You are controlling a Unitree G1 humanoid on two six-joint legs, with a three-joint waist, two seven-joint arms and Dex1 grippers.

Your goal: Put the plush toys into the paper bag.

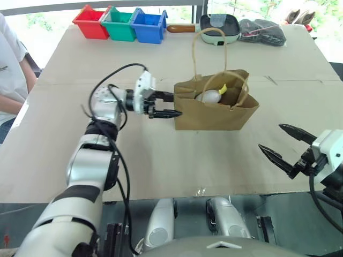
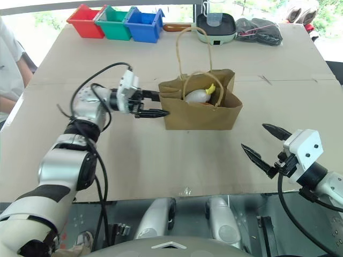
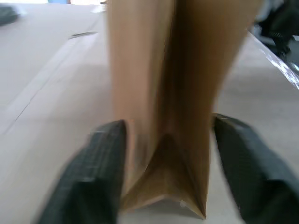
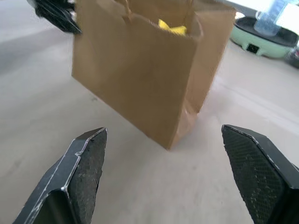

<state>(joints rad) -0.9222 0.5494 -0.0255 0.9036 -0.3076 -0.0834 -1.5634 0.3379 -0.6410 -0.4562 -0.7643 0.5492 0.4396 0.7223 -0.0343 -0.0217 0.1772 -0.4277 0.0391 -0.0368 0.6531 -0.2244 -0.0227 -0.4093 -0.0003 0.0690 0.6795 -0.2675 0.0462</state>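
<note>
The paper bag (image 1: pixel 214 107) stands upright on the desk (image 1: pixel 161 160), about midway between its left and right edges and nearer the near edge than the far one. Its mouth is open, one loop handle standing tall and the other drooping over the near rim. Inside it lies the white plush toy (image 1: pixel 208 96), with its yellow tuft (image 1: pixel 222 89) poking up near the rim and the top of its white body showing beside it; the rest of that toy is hidden by the bag's walls. The brown plush toy cannot be made out from here; the bag's inside below the rim is out of sight.

The left end effector (image 1: pixel 167 105) is at the bag's left side, pointing toward it, its two black fingers spread apart and released. One fingertip lies by the bag's upper left edge and the other just in front of the left side wall. In the left wrist view the bag's folded side panel (image 3: pixel 163 116) stands between the two fingers (image 3: pixel 93 172), very close; whether they touch the paper is hard to tell through the blur.

The right end effector (image 1: pixel 284 145) hangs over the desk's near right corner, well apart from the bag, fingers wide and holding nothing. It points toward the bag's near right corner (image 4: pixel 170 140).

Along the far edge sit red (image 1: pixel 91 22), green (image 1: pixel 119 24) and blue bins (image 1: pixel 149 25), a pale green cooker (image 1: pixel 220 27) and a dark bundle (image 1: pixel 262 31). A person's sleeve (image 1: pixel 9 53) is cut off at the left edge.
</note>
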